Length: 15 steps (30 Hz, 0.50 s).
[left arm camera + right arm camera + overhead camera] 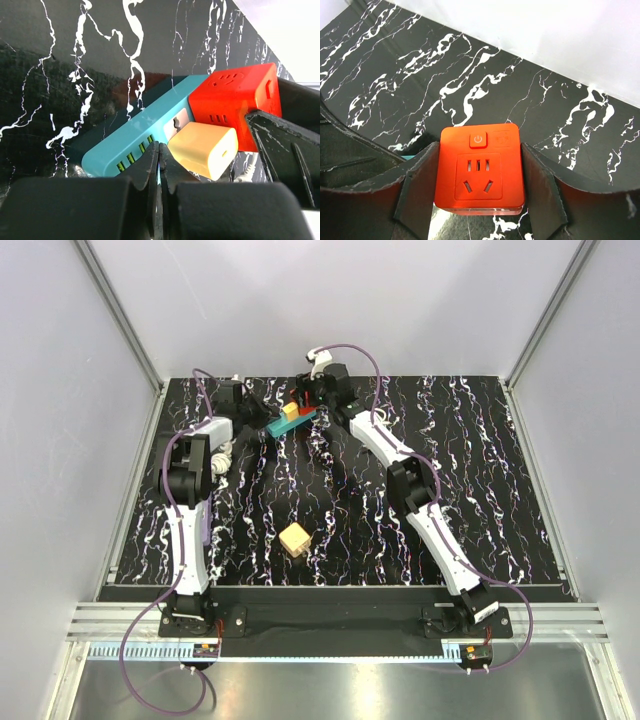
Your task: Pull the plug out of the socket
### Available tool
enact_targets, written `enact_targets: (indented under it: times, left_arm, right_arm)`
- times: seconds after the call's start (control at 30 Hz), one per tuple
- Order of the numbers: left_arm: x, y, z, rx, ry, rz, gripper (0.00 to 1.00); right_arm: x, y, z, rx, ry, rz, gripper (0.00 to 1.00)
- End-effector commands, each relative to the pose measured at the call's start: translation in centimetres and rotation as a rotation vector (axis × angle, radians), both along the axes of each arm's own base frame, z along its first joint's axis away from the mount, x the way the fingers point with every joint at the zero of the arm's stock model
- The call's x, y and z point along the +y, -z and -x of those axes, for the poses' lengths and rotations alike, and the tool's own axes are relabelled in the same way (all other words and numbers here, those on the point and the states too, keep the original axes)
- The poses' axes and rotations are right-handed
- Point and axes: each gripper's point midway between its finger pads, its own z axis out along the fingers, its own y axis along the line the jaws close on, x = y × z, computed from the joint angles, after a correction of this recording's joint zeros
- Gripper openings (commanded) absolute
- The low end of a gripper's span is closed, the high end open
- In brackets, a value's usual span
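Tabletop of black sheet with white marble veining [450, 440], seen from above and from both wrists. The teal-blue plastic power strip [278, 427] lies slantwise at the far centre-left of the table. Its white cord [222, 453] is coiled to the left, beside the left arm.

Two cubes sit close side by side on the strip's upper face [145, 127]. A pale-yellow plastic cube plug [290, 412] sits toward the middle. A red-orange plastic cube plug [303, 400] sits at the far end.

In the left wrist view the yellow plug [202, 149] stands in front of the red one [235, 102]. A row of small green slots shows on the strip's long side.

The right gripper [318, 392] reaches in from the right. In its own view [480, 150] the two black fingers press against opposite sides of the red-orange cube [479, 170], spread exactly as wide as the cube. The cube's top face carries a power button and one outlet.

The left gripper [255, 410] sits at the strip's left end. Its fingers [145, 167] are drawn together with only a thin slit between them, and nothing is held there. Their tips [158, 150] lie at the strip's long side. Whether they touch it cannot be told.

A second tan-yellow cube [294, 539] rests alone at the near centre, well apart from the strip.
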Motion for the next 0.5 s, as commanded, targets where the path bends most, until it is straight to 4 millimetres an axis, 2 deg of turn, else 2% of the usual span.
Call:
enact_targets:
  times: [0.0,0.27,0.3,0.33,0.4,0.43,0.47]
  left_arm:
    - [1.0,3.8,1.4,0.123,-0.02,-0.092,0.02]
    - [1.0,4.6,1.9,0.153,-0.009,-0.15,0.0]
    - [0.9,4.7,1.9,0.155,-0.007,-0.164,0.0]
    - [1.0,4.5,1.7,0.145,-0.002,-0.182,0.0]
    - [0.8,4.6,1.8,0.147,0.009,-0.198,0.0]
    - [1.0,4.5,1.7,0.141,0.009,-0.215,0.0]
    - [0.8,4.5,1.8,0.144,0.011,-0.224,0.0]
  right_arm:
    - [3.3,-6.6,1.2,-0.162,-0.018,-0.065,0.0]
    - [3.8,-7.1,1.1,-0.2,0.018,-0.084,0.0]
    - [3.7,-8.1,1.0,-0.222,0.031,-0.097,0.0]
    - [3.5,-7.5,1.0,-0.214,0.037,-0.09,0.0]
    - [3.3,-9.2,1.0,-0.243,0.05,-0.114,0.0]
    - [3.1,-8.6,1.0,-0.235,0.052,-0.108,0.0]
    - [3.1,-9.8,1.2,-0.255,0.053,-0.117,0.0]
